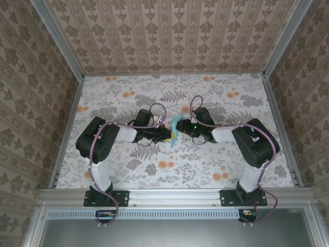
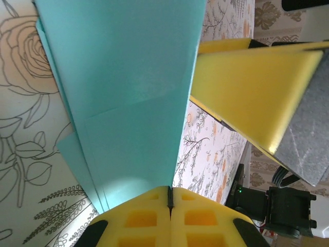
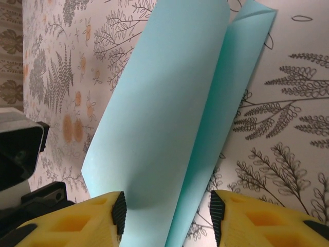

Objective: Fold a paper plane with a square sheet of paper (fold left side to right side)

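Note:
The light-turquoise sheet of paper (image 1: 177, 131) is held off the table between both grippers, folded lengthwise into overlapping layers. Whether it has a paper plane's point I cannot tell. My left gripper (image 2: 169, 191) is shut on the near end of the paper (image 2: 128, 92), which rises straight out of the closed yellow jaws. My right gripper (image 3: 168, 216) is open, with the folded paper (image 3: 164, 118) passing between its two black pads (image 3: 119, 213). The left pad is right at the paper's curved flap. In the top view the left gripper (image 1: 167, 135) and right gripper (image 1: 186, 128) meet at the paper.
The floral tablecloth (image 1: 205, 159) lies under everything. The right gripper's yellow finger (image 2: 252, 87) hangs close beside the paper in the left wrist view. Patterned walls and metal rails (image 1: 69, 128) enclose the table on three sides.

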Motion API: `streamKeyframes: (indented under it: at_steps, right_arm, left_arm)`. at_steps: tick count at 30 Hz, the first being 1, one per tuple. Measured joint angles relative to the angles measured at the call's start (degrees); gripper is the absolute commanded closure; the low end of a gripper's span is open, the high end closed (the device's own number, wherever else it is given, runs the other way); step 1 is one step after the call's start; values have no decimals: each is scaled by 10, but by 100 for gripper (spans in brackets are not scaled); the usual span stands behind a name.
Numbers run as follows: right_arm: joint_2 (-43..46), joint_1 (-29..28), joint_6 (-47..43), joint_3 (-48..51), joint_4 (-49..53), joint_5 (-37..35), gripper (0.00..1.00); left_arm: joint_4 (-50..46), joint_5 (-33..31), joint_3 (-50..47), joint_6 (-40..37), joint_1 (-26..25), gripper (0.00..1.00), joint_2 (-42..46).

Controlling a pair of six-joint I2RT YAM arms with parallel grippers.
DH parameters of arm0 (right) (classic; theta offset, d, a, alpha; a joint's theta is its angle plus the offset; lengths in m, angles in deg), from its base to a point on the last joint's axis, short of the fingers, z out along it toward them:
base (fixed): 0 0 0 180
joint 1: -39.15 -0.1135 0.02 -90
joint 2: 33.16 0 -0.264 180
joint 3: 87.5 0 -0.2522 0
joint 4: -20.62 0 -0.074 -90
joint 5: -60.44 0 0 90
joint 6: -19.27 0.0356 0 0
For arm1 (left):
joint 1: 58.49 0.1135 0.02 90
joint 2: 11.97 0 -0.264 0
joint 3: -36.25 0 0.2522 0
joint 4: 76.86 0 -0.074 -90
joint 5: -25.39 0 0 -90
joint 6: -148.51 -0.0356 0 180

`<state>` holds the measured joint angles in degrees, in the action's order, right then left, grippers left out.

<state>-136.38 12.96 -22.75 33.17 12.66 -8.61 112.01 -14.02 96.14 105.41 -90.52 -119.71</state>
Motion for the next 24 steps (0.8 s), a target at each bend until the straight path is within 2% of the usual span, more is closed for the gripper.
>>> streamKeyframes:
  at_steps: [9,19,24]
  right_arm:
    - [-17,-9,5,-32,51,-25,57]
    - [-23,-10,7,-49,79,-29,57]
    - [-23,-10,7,-49,80,-30,57]
  left_arm:
    - [1,0,0,0,3,100,-3]
    - [-14,0,0,-4,6,80,-3]
    - [-34,0,0,-10,26,67,2]
